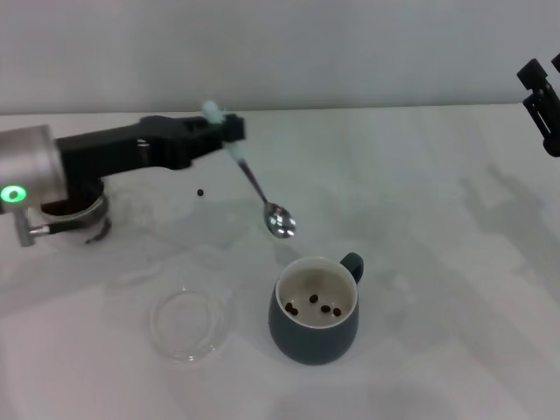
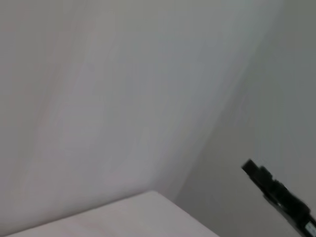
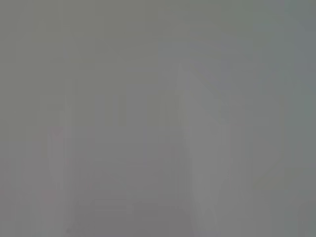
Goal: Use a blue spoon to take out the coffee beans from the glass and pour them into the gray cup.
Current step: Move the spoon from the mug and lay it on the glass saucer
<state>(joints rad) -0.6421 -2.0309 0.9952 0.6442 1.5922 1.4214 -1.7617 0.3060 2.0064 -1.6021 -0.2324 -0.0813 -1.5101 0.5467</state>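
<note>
We see the blue spoon [image 1: 255, 185] held up off the counter by its pale handle, slanting down to the right, its shiny metal bowl empty and hanging just above and left of the gray cup [image 1: 316, 309]. That cup stands upright near the middle, handle pointing far-right, with a few dark coffee beans [image 1: 315, 305] on its cream inside. One stray bean [image 1: 200, 192] lies on the counter farther left. The glass is mostly hidden at the far left.
</note>
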